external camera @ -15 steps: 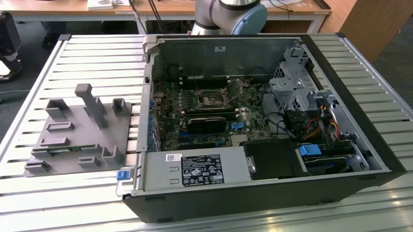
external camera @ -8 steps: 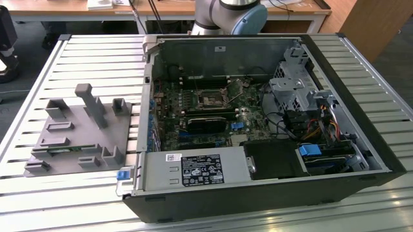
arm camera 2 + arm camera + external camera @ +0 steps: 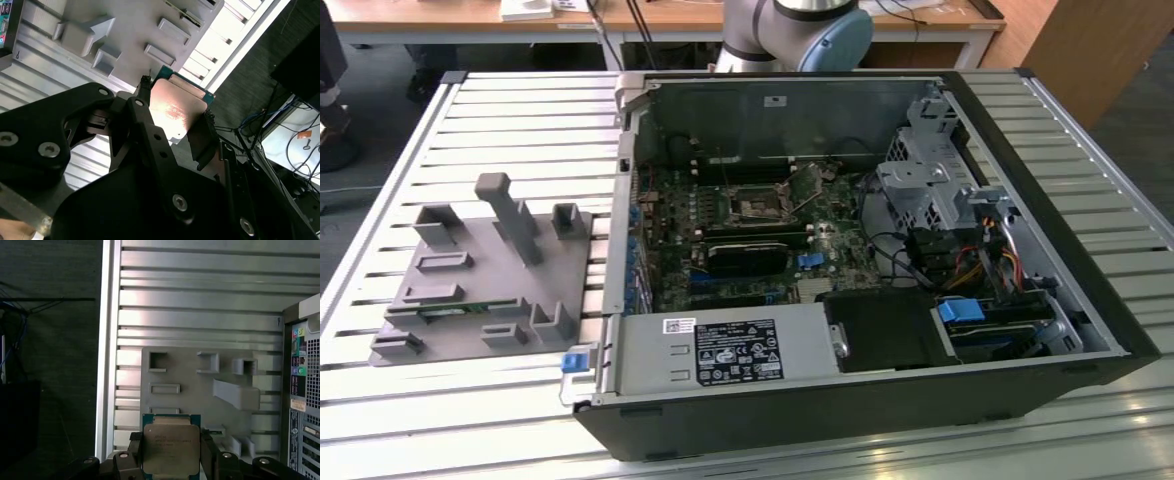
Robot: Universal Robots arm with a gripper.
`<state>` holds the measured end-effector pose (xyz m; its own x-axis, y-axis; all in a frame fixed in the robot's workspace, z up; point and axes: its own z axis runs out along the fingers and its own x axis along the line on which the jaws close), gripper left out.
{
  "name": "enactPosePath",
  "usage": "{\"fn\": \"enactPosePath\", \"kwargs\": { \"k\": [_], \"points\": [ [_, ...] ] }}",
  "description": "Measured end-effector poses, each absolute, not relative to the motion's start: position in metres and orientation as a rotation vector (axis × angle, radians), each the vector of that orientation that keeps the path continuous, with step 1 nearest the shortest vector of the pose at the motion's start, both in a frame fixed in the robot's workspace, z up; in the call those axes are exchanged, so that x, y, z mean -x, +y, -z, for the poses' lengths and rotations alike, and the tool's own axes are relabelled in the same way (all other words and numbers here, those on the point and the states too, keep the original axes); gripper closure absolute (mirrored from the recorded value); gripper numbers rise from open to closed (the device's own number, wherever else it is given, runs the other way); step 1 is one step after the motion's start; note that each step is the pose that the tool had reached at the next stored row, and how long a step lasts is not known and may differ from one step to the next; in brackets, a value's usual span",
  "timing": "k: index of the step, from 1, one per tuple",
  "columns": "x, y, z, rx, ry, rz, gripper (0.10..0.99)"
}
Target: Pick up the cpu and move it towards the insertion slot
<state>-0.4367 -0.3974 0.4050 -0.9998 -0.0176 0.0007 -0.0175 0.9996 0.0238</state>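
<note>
The cpu point(image 3: 171, 447), a flat square chip with a silvery top and green rim, sits between my gripper's point(image 3: 171, 460) black fingers point(image 3: 134, 452), which are shut on its two opposite edges. In the second wrist view the cpu point(image 3: 172, 107) reflects light, clamped in the same gripper point(image 3: 175, 117). It hangs well above the grey plastic fixture point(image 3: 200, 385) on the slatted table. The insertion slot point(image 3: 757, 203), a silver-framed socket with a dark centre, lies on the motherboard inside the open computer case point(image 3: 1067, 230).
The grey fixture point(image 3: 480, 270) stands on the slatted metal table point(image 3: 520, 120) at the exterior view's left, beside the case. Inside the case are a long black card point(image 3: 747, 255), a power supply point(image 3: 720, 350), a drive cage point(image 3: 927, 190) and cables. The arm's base point(image 3: 794, 30) rises behind.
</note>
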Motion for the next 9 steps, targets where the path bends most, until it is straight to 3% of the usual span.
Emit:
{"fn": "enactPosePath", "kwargs": {
  "k": [9],
  "points": [
    [0.435, -0.3973, -0.4113, -0.028, -3.14, 0.037, 0.545]
  ]
}}
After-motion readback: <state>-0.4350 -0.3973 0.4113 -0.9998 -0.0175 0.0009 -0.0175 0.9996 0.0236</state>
